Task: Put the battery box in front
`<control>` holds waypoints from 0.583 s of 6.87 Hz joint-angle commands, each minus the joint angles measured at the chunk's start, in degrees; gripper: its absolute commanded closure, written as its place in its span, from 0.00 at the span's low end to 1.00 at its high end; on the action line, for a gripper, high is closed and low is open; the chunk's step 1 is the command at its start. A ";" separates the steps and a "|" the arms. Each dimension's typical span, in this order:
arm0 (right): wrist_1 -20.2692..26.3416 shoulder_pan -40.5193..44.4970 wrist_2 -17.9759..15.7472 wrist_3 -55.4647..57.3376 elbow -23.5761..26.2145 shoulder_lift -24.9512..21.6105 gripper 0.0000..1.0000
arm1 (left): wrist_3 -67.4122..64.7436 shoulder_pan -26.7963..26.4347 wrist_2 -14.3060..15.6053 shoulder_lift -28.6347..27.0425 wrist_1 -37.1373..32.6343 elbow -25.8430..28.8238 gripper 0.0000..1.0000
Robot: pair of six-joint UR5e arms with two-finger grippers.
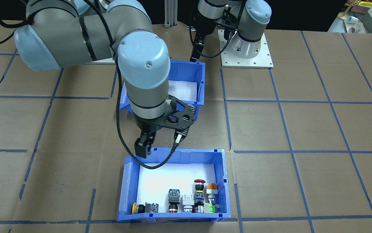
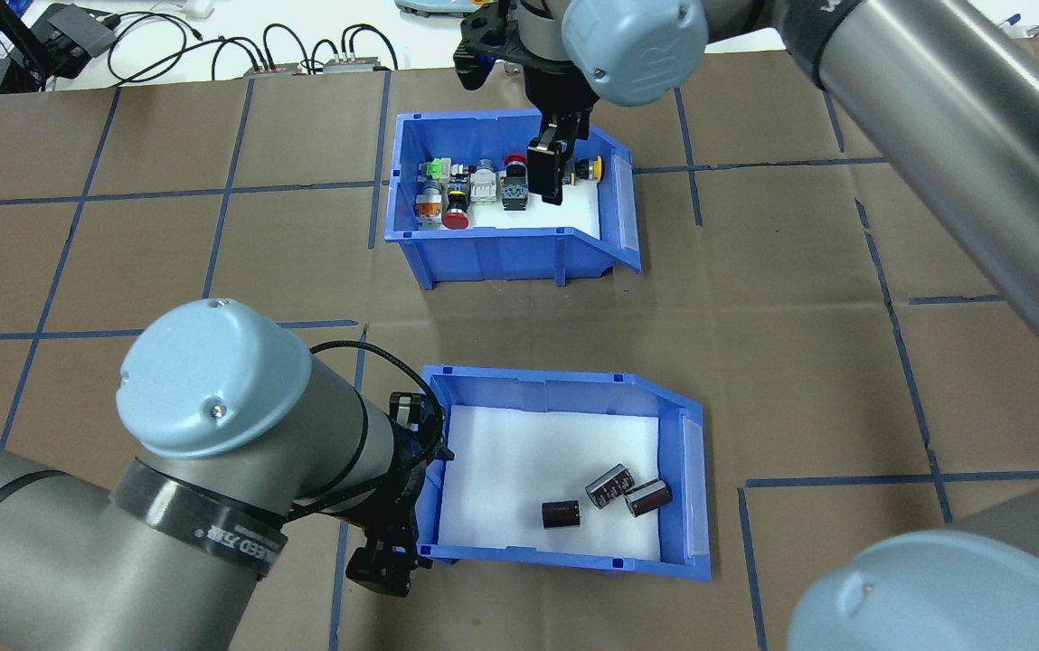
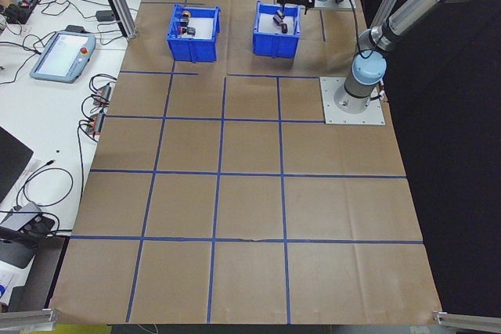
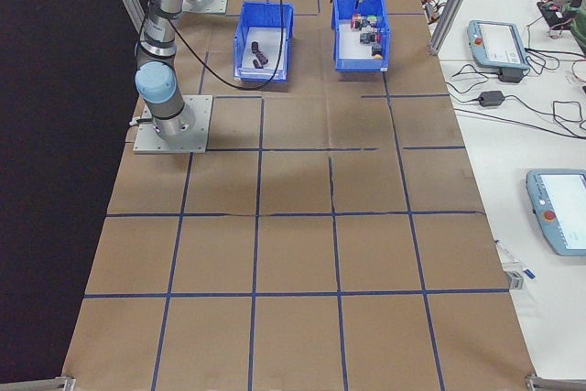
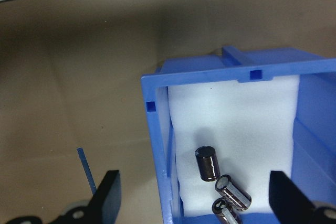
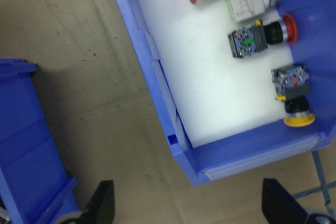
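Note:
The battery box [image 2: 564,394], a blue bin with a white pad, stands nearer the robot's base and holds three dark cylindrical parts [image 2: 609,485]. My left gripper [image 2: 401,542] is open and high above the box's left end. In the left wrist view its fingers [image 5: 107,198] hang above that end wall [image 5: 157,150], with nothing pinched. From across the table the box [image 1: 187,63] is mostly hidden behind the right arm. My right gripper [image 2: 548,181] is open over the other blue bin [image 2: 501,255], which holds the push-buttons. Its fingers [image 6: 102,205] hang well above that bin's wall [image 6: 152,66].
The button bin [image 1: 189,152] lies on the operators' side, about one bin's depth from the battery box. Brown paper with a blue tape grid [image 2: 754,362] covers the table. The left arm's base plate [image 1: 247,51] sits beside the battery box. Cables and pendants [image 4: 499,43] line the operators' edge.

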 commanded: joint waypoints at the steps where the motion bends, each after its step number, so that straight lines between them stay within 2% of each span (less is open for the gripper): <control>1: -4.22 4.54 -0.09 -7.11 -3.18 5.03 0.00 | -10.04 -7.21 1.86 -4.53 4.17 -1.36 0.02; 2: -5.11 5.25 -0.18 -7.48 -3.19 6.79 0.00 | -14.01 -10.47 2.64 -6.82 7.93 -1.63 0.01; 4: -5.21 7.18 -0.62 -8.53 -2.31 9.17 0.00 | -17.21 -11.73 2.74 -11.39 14.61 -3.11 0.01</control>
